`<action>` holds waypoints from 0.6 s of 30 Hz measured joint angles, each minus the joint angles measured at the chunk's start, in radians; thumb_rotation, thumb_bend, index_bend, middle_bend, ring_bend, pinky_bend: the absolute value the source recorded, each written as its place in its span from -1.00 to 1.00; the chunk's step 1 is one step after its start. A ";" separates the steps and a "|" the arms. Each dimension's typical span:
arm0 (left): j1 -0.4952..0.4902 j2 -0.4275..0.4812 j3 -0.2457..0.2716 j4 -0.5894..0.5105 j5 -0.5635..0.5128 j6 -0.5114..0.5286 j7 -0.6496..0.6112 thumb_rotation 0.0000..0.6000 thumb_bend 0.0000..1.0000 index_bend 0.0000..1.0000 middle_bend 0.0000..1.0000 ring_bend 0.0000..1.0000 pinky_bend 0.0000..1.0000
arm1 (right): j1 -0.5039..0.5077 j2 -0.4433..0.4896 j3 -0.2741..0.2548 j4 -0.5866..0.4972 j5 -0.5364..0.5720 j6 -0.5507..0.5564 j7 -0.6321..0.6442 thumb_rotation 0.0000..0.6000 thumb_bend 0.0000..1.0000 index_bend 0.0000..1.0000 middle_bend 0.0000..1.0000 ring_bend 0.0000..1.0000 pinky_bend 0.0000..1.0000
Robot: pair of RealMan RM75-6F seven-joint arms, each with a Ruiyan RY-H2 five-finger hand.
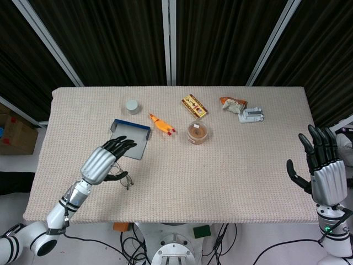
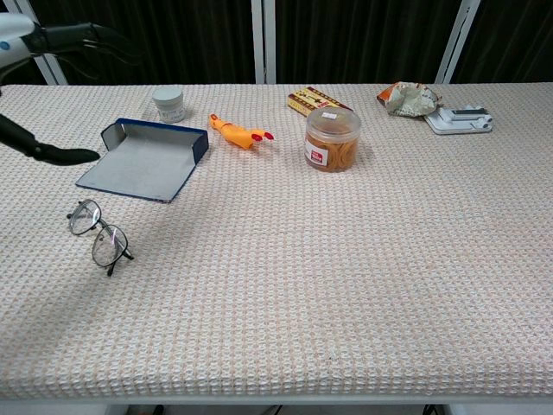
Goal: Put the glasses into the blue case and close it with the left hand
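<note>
The left hand hangs over the table with its fingers stretched out and apart, and it holds nothing. Its dark fingertips point toward the blue case. In the chest view dark fingers and a bit of the pale hand show at the left edge, just beside the case. The glasses lie on the cloth right under the hand, and from above they peek out from below it. They sit near the case, on the side closer to the robot, but they do not touch it. The case lies open and flat, with its grey inside facing up. The right hand is far off at the right edge of the table, held up with its fingers spread wide, and it holds nothing too. Past the case there is a small grey pot. Next to the case lies an orange toy chicken. Farther on stands a round jar with a clear lid, and behind it lies a yellow and red box. At the far right are a crumpled snack bag and a flat grey thing just beside it.
</note>
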 measured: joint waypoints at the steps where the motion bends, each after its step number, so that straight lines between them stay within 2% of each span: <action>1: -0.006 -0.004 0.000 0.004 -0.002 -0.004 0.006 1.00 -0.68 -0.71 -0.70 -0.81 -0.52 | 0.000 -0.001 -0.001 0.002 0.003 0.000 0.002 1.00 -0.05 -1.00 -1.00 -1.00 -1.00; 11: 0.000 0.013 0.020 -0.017 -0.031 0.011 0.061 1.00 -0.67 -0.70 -0.69 -0.80 -0.52 | -0.005 -0.007 -0.016 0.043 0.015 0.005 0.041 1.00 -0.05 -1.00 -1.00 -1.00 -1.00; 18: 0.014 0.068 0.069 -0.016 -0.072 -0.043 0.151 1.00 -0.58 -0.51 -0.69 -0.76 -0.46 | 0.002 -0.011 -0.017 0.053 0.019 0.006 0.060 1.00 -0.05 -1.00 -1.00 -1.00 -1.00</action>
